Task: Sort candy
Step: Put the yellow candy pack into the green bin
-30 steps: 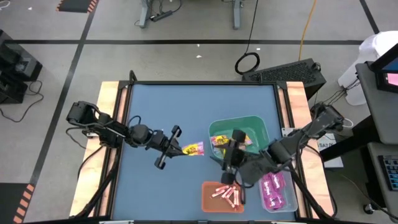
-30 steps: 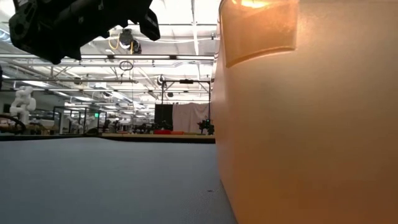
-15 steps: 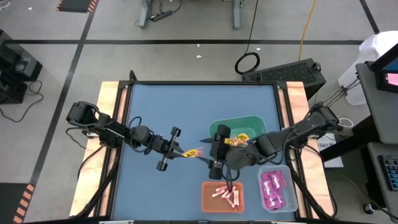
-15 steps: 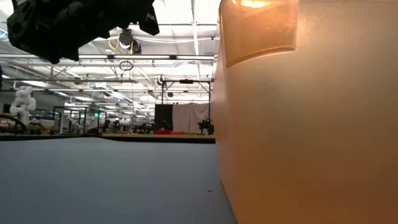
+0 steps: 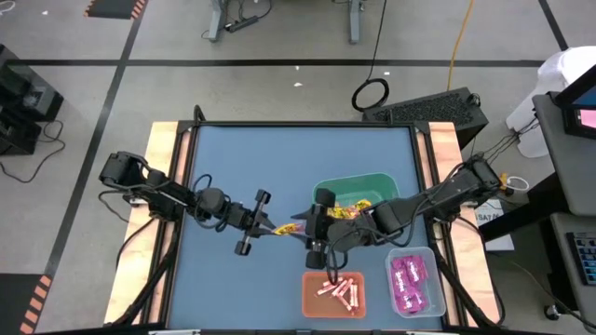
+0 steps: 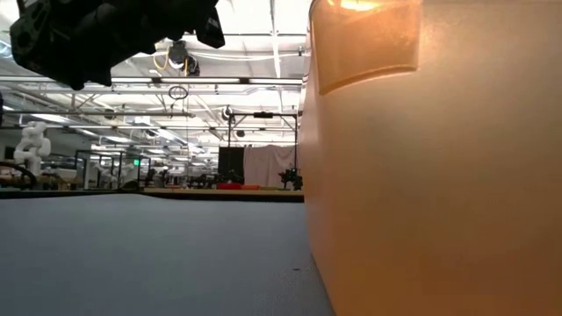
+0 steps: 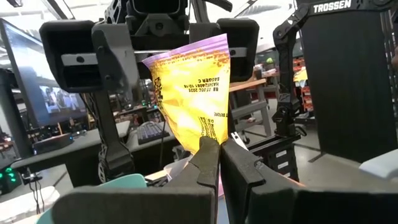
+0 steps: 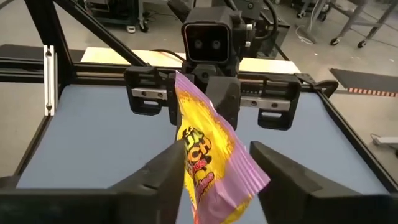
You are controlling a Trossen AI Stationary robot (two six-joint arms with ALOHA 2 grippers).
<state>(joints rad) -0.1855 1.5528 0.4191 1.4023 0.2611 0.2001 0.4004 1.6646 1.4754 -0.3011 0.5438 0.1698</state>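
Now the two arms meet over the middle of the blue counter; the left tool is closed tightly on one end of a yellow-and-purple candy packet, holding it up in the air, and the right tool stands with its fingers apart on both sides of the other end, not yet pressed on it as far as I can judge.

A second ago the right tool was over the green bin, beside the yellow packets inside; since then it has swung across to the left arm, and the left tool with the packet has stayed almost in the same place; so I take this as a hand-over, the packet passing from the left side to the right side, which is nearer to the bins.

Other candy is already sorted: pink-white sticks lie in the orange bin, magenta packets in the clear bin.

For the next move the right fingers should close on the packet before the left ones let go, otherwise it may fall on the counter.
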